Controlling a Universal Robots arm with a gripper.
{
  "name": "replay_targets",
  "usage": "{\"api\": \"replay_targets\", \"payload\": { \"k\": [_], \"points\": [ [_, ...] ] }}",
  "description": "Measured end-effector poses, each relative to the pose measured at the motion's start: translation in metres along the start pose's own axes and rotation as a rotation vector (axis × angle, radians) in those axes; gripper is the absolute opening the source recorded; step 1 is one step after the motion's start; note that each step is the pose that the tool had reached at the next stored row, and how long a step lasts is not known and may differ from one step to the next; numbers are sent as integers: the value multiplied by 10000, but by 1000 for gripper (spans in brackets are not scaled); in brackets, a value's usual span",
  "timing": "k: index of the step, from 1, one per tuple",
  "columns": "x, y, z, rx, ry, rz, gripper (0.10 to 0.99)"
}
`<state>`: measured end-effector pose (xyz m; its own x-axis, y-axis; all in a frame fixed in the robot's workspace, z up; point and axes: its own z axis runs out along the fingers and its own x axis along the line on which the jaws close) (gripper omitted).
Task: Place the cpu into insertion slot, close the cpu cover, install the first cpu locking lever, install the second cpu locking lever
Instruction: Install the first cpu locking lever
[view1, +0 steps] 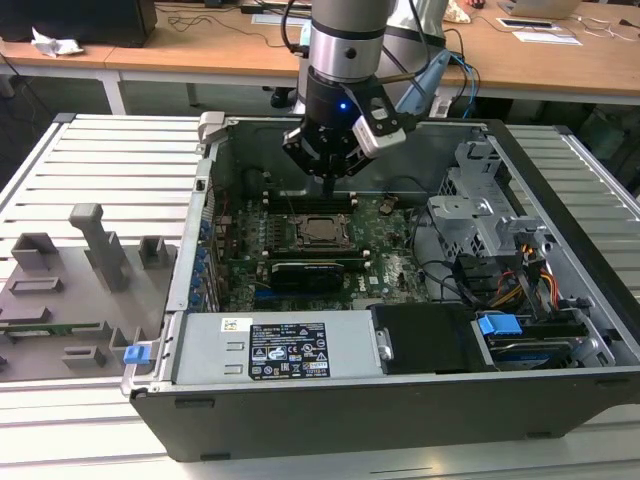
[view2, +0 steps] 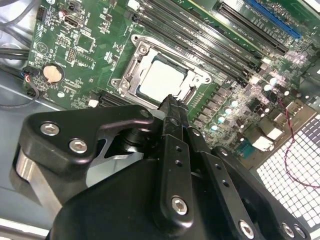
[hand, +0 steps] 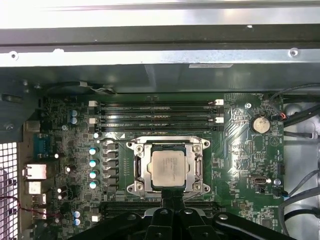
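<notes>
Fingers (view2: 173, 117) pressed together, gripping nothing, tips near socket (view2: 142, 50) edge | cpu (hand: 169, 167) sits in socket on motherboard (hand: 240, 165) | cpu cover (hand: 198, 165) lies flat around it | inside open computer case (view1: 400, 410)

cpu (hand: 168, 167) inside opening of cpu cover (hand: 144, 167) | pincer (view1: 328, 183) above cover's edge — motherboard (hand: 240, 160) in case (view1: 400, 415)

Exterior view obliquely down on the case (view1: 350, 420); both wrist views close above the cpu (view2: 161, 80) (hand: 168, 167)
</notes>
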<state>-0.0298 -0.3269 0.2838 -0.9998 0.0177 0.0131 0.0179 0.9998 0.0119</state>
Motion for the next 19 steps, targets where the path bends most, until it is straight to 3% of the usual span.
{"api": "replay_targets", "payload": {
  "k": [8,10,14,16,19],
  "points": [
    [130,-2,4,-7,-43,-13,106],
    [133,-3,7,-30,-36,-537,106],
    [176,-4,15,-409,-91,-640,106],
    [235,-5,20,-454,-150,-646,106],
    [300,-6,36,-482,-170,-644,106]
  ]
}}
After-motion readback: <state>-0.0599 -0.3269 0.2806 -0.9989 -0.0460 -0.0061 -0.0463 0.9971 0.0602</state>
